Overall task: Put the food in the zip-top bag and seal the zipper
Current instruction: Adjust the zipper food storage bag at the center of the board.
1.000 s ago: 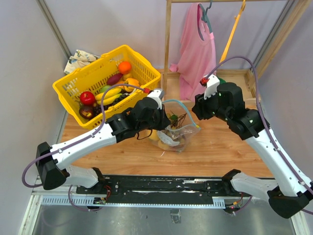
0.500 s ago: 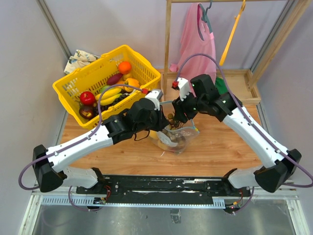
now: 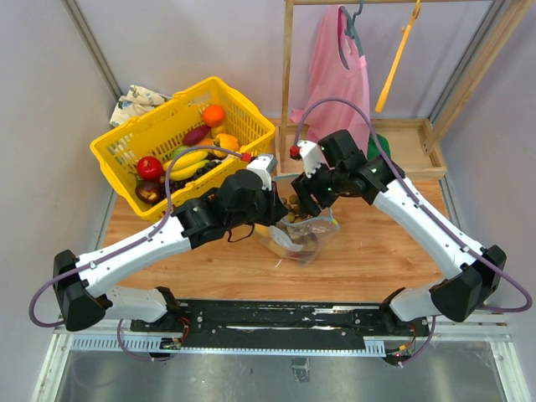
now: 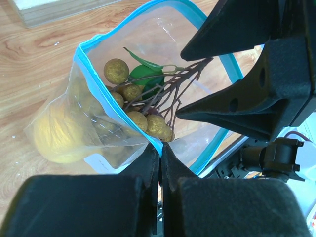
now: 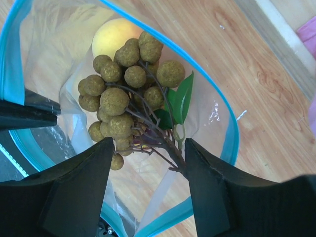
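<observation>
Wooden bench [image 3: 377,251] carries the clear crinkly zip-top bag [image 3: 303,241] at its centre. The left claw [image 4: 160,150] is pinched together on the light blue-green zipper strip [image 4: 79,50], at 6 o'clock of the mouth in the left wrist view. The right claw [image 5: 147,145] stands apart over the open mouth. The stem of the brownish longan cluster [image 5: 123,94] lies between its fingers, and a yellow round fruit [image 5: 111,34] sits deeper in the bag. A yellow plastic basket [image 3: 146,134] sits at 10 o'clock.

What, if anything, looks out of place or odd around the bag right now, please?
Nothing is spilled or torn. One oddity: the longan cluster sits in the zip-top bag with its twiggy stem pointing up at the mouth, between the open jaws of the right gripper. It might catch the zipper at sealing.
</observation>
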You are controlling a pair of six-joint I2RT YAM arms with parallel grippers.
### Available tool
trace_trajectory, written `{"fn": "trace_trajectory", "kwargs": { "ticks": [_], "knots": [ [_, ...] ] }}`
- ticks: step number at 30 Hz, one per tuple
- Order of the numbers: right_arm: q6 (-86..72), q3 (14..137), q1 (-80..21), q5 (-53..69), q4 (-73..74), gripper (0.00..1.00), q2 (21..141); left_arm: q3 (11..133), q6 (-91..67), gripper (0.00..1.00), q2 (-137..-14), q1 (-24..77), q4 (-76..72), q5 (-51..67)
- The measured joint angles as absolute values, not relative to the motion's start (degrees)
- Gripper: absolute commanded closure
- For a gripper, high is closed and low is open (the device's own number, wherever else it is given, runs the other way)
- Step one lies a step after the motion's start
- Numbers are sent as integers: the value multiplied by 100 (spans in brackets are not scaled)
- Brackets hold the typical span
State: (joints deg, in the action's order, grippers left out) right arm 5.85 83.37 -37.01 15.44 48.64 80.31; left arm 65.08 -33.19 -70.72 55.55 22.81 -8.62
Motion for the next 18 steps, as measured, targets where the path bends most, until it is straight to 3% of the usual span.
{"fn": "trace_trajectory", "kwargs": {
  "ticks": [7, 18],
  "knots": [
    [611, 8329, -3870, 1522, 5223, 41, 8128, 6490, -3321, 100, -7065, 5555, 2279, -862],
    [626, 8333, -4084, 1446, 5601, 59, 8486, 6416, -3323, 100, -7004, 5555, 2246, -862]
  ]
}}
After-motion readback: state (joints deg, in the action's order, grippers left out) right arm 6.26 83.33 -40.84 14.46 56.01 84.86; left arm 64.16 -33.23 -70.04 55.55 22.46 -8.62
